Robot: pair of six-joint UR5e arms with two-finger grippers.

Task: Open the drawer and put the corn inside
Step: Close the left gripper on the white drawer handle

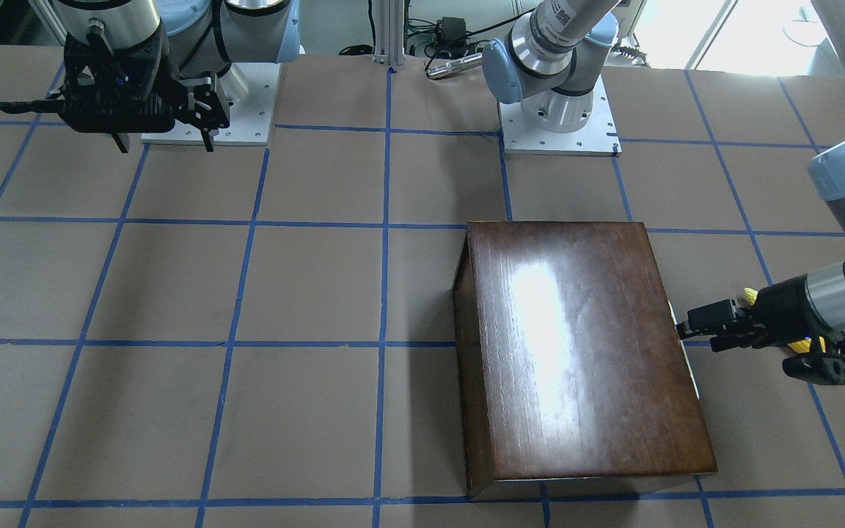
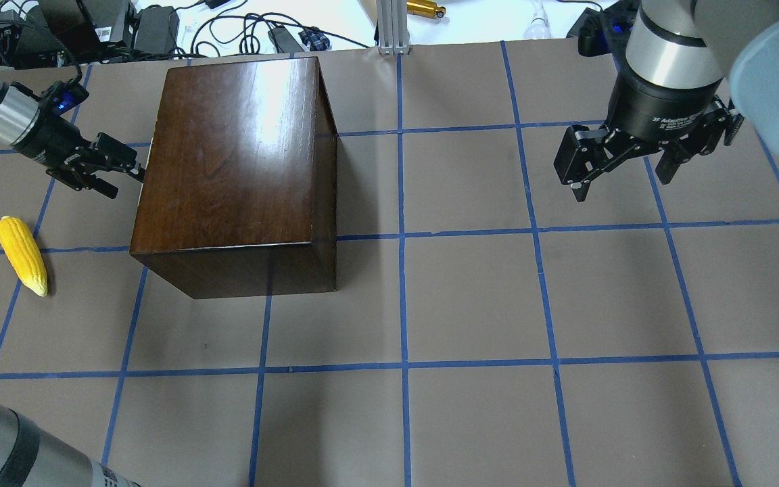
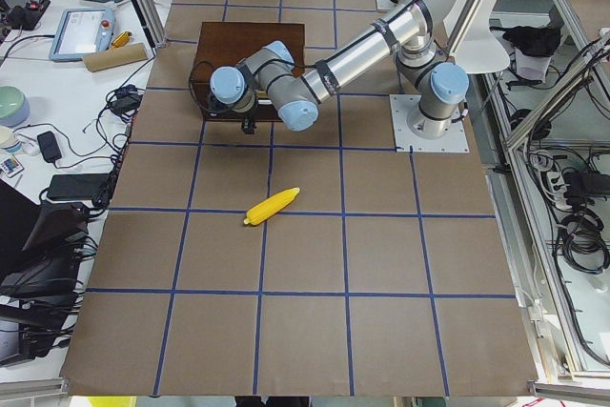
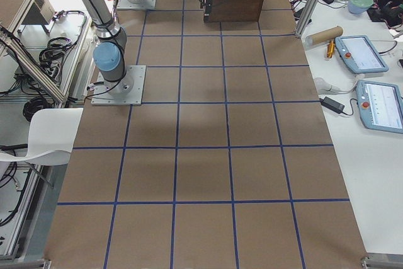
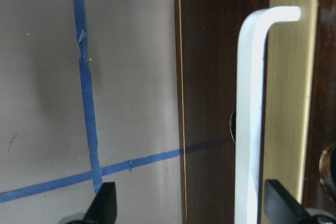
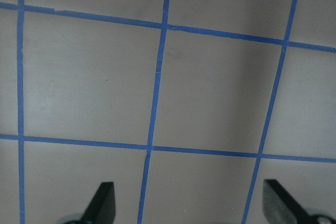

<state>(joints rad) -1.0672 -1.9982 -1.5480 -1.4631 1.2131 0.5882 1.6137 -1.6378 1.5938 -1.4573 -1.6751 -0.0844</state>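
The dark-brown wooden box (image 2: 227,169) stands left of the table's middle. Its drawer is shut; the dark front panel (image 5: 210,103) faces my left side and carries a pale bar handle (image 5: 249,119) on a brass plate. My left gripper (image 2: 126,177) is open right at that front, its fingertips (image 5: 107,203) on either side of the handle, and it also shows in the front-facing view (image 1: 686,330). The yellow corn (image 2: 21,255) lies on the table nearer to me than that gripper, left of the box. My right gripper (image 2: 616,179) hangs open and empty over the table's right side.
The two arm bases (image 1: 558,125) are bolted on at the robot's edge of the table. An aluminium post (image 2: 393,27), cables and power bricks (image 2: 153,30) line the far edge. Tablets and a cardboard tube (image 3: 110,54) lie on the side bench.
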